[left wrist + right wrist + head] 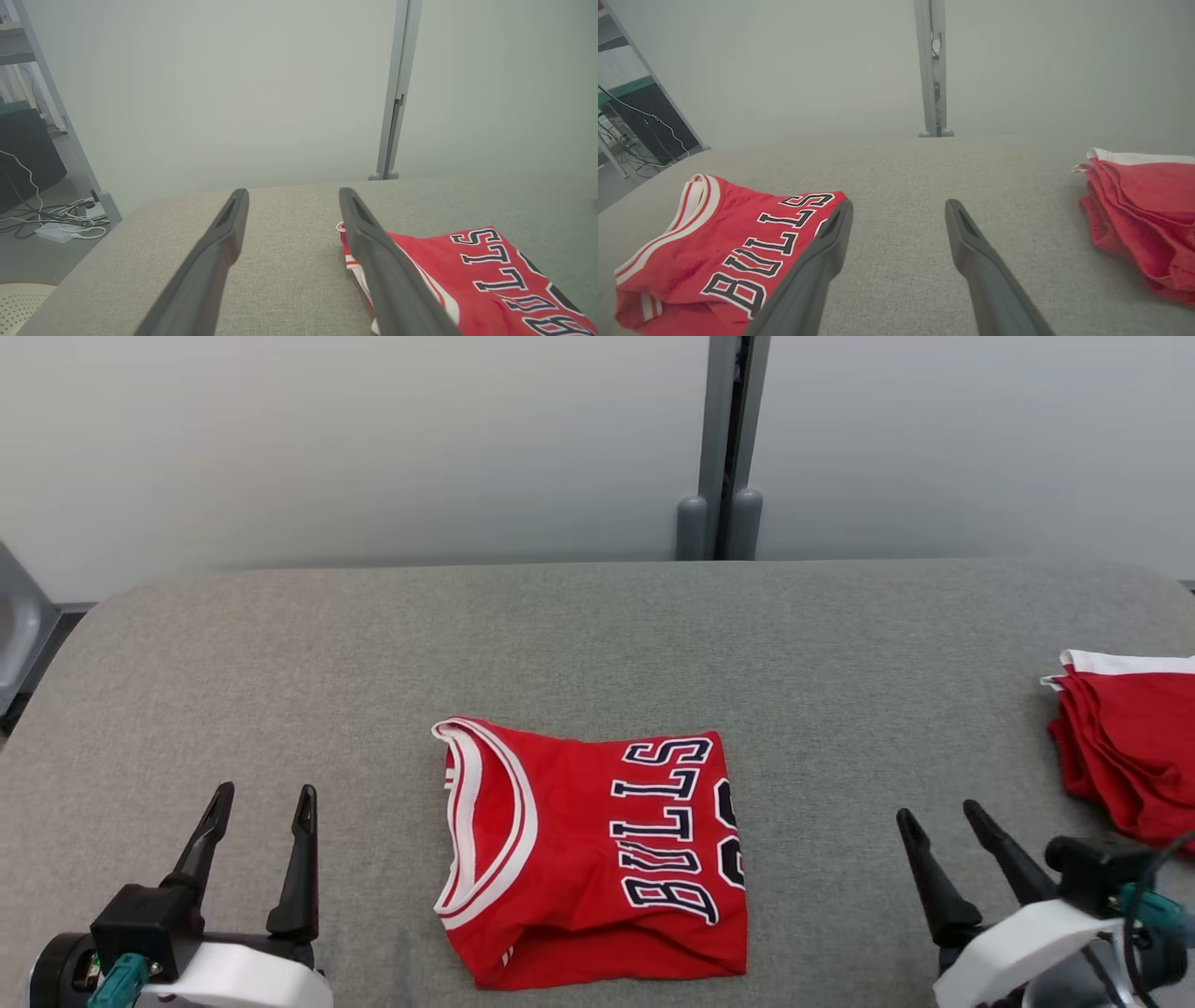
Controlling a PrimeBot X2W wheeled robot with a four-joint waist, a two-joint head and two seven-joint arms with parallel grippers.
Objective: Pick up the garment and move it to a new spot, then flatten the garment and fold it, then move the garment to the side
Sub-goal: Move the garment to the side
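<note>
The garment [597, 849] is a red jersey with white trim and dark "BULLS" lettering, lying folded into a rough rectangle at the middle of the grey padded table [597, 635]. It also lies at the lower right of the left wrist view [486, 275] and the lower left of the right wrist view [724, 247]. My left gripper [264, 800] stands open left of the garment, apart from it, nothing between its fingers [224, 233]. To the jersey's right my right gripper [939, 814] is open too and holds nothing, its fingers [966, 233] over bare table.
A stack of folded red garments [1125, 747] with a white edge lies at the table's right edge, also seen in the right wrist view [1139, 205]. A grey post [724, 448] rises behind the table against a pale wall. Cables [56, 219] lie on the floor beyond the left edge.
</note>
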